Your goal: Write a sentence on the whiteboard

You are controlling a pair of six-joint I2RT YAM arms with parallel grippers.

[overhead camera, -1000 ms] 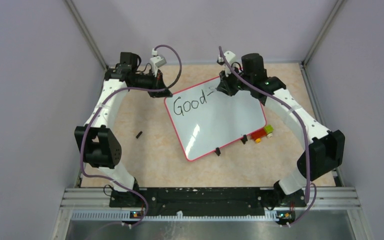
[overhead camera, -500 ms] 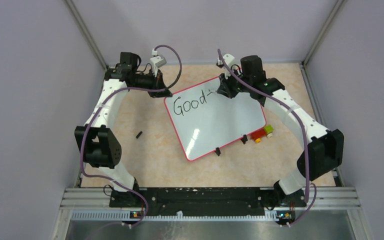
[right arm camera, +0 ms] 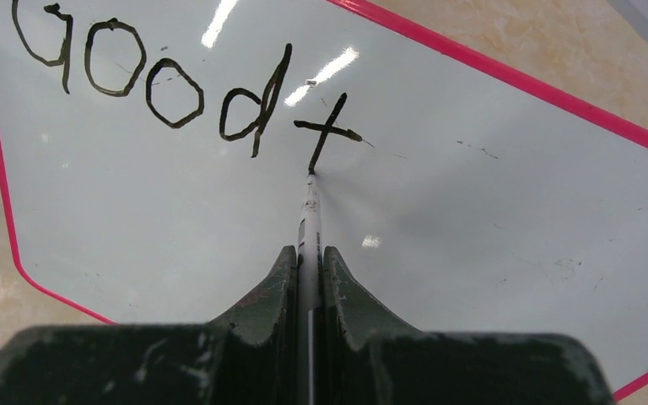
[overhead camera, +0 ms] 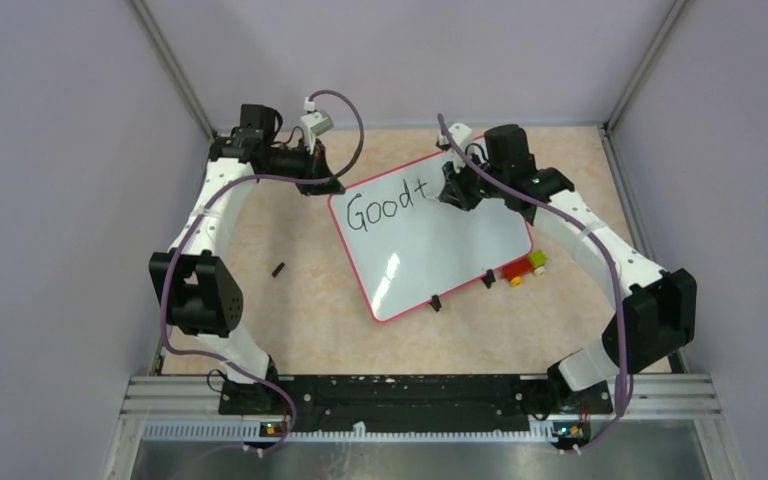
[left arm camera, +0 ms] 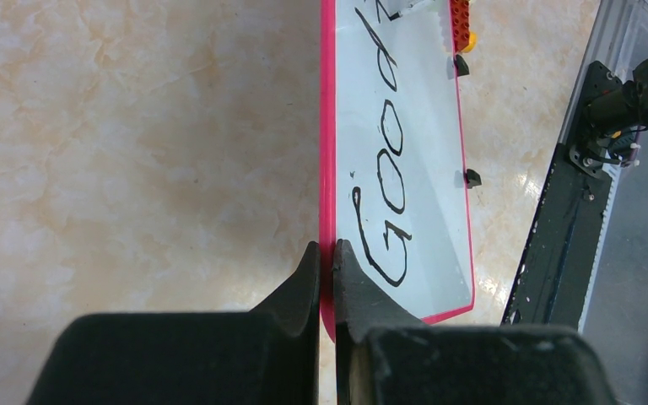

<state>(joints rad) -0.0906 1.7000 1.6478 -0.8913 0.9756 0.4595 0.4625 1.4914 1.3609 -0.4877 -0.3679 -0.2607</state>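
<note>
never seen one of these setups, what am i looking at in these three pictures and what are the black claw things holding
These are two robot arms bolted at the near edge of a table. The wide picture looks down from above and behind them. The other two pictures come from a small camera on each wrist, so each shows its own black fingers at the bottom.

Over the table slants a red-framed whiteboard, its far edge raised. A small black piece sits to its left, and some red, yellow and green blocks sit by its near right corner.

The left gripper is pinched shut on the whiteboard's red edge, apparently to steady it. The right gripper is shut on a thin marker. Its tip touches the board at the foot of a "t", just after "Good" in the black lettering.
</note>
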